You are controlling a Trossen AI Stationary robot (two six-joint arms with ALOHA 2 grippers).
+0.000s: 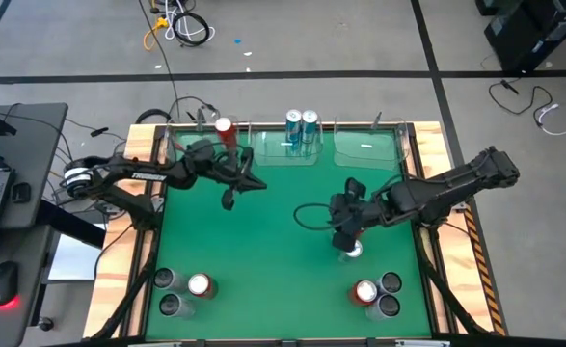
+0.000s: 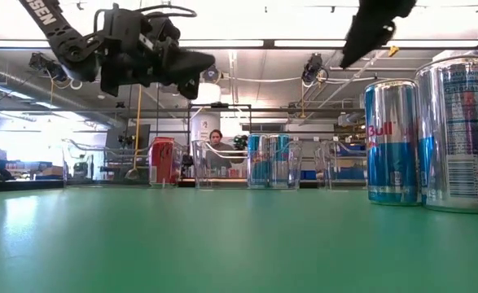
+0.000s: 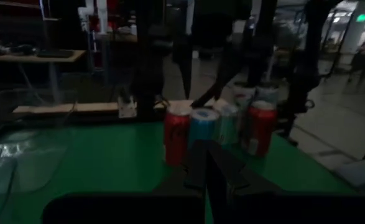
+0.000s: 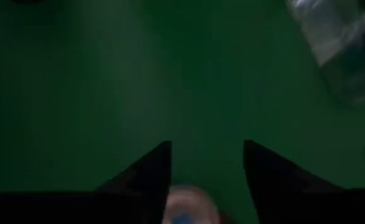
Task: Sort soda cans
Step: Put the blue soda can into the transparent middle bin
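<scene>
My right gripper (image 1: 345, 236) hangs open, pointing steeply down over a soda can (image 1: 350, 251) that stands upright right of the table's middle. In the right wrist view the can's top (image 4: 183, 210) shows between the two spread fingers, apart from them. My left gripper (image 1: 232, 188) is shut on nothing and floats level above the table's far left part (image 2: 181, 69). A red can (image 1: 225, 128) stands in the far-left clear bin. Two blue-and-white cans (image 1: 301, 125) stand in the middle bin.
Three cans (image 1: 178, 291) stand near the front left corner and three more (image 1: 379, 294) near the front right. A clear bin (image 1: 369, 149) with no can in it sits at the far right. A person (image 2: 215, 142) shows in the room beyond the table.
</scene>
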